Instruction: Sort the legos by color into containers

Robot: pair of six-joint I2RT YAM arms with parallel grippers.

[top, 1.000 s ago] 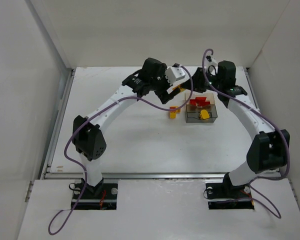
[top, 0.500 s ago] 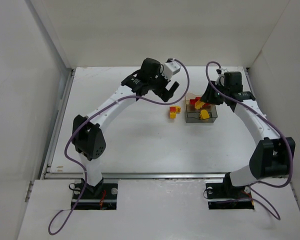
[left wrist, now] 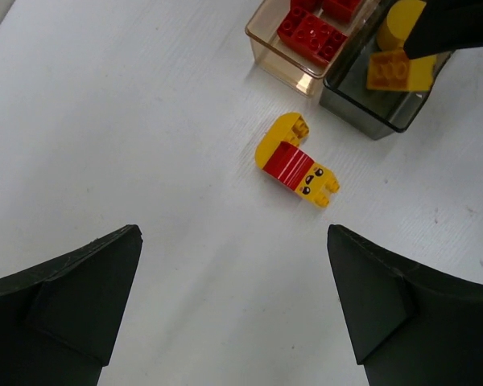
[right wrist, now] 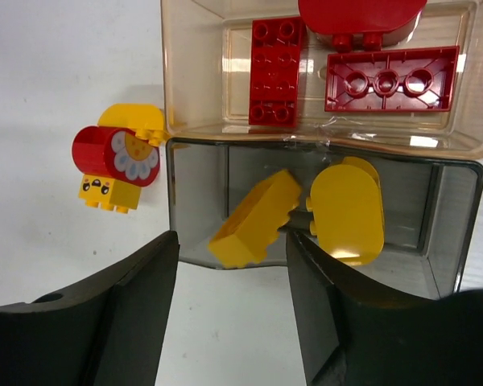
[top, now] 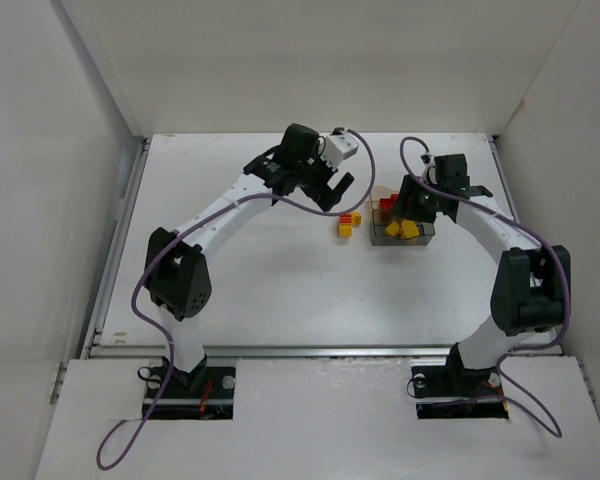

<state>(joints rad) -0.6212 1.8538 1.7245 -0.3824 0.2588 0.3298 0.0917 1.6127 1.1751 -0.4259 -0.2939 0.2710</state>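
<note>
Top view: L gripper [top: 335, 190] hangs left of grey tray [top: 427, 234], jaws wide, nothing held. R gripper [top: 405, 207] sits over that tray, prob. so drops land inside.

L wrist: loose lego [left wrist: 296, 170], glossy yellow w/ red band, one end rounded, lies on counter [left wrist: 105, 121] just left of grey tray; unsorted.

R wrist: jaws spread wide, empty. Yellow bricks [right wrist: 253, 219] inside grey tray, one tilted. Red bricks [right wrist: 274, 71] in tan tray [right wrist: 167, 64] adjoining it. Both trays smooth see-through plastic.
</note>
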